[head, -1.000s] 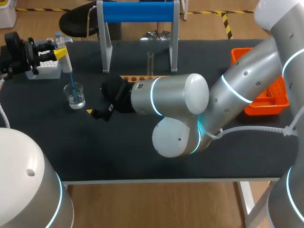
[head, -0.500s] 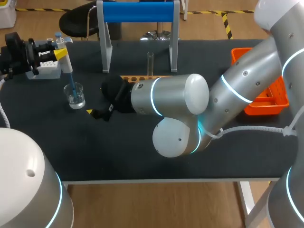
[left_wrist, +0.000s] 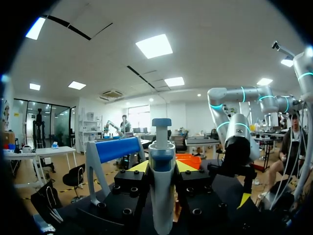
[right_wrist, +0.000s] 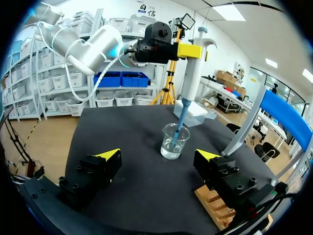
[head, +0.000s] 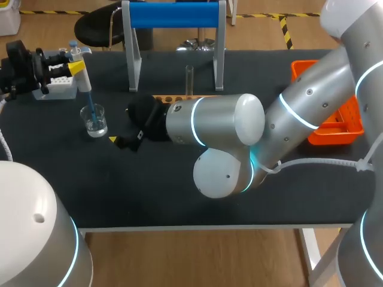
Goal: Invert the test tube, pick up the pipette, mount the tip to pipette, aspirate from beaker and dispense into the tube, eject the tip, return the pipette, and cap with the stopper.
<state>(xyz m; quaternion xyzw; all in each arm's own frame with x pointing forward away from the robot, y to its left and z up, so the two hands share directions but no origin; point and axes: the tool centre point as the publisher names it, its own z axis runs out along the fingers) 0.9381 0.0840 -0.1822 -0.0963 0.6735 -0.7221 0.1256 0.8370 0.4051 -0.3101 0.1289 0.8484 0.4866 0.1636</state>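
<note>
Step judged: aspirate.
- Left gripper (head: pixel 74 67) clenched on white pipette with blue plunger (head: pixel 83 76); blue tip (head: pixel 91 109) dips into clear glass beaker (head: pixel 96 122) of liquid, near black worktop (head: pixel 119 191) left edge.
- Do well: tip end under surface, off glass; pipette upright; draw slowly; lift straight clear of rim before crossing to tube.
- Right gripper (right_wrist: pixel 157 156) released, empty, low beside beaker, not touching.
- Clear glass test tube (head: pixel 189 81) upright in wooden rack (head: pixel 173 97), mid far edge.

Count: pipette 1, tip 1, beaker 1, tube 1, rack 1, grippers 2. Stopper not seen.
</note>
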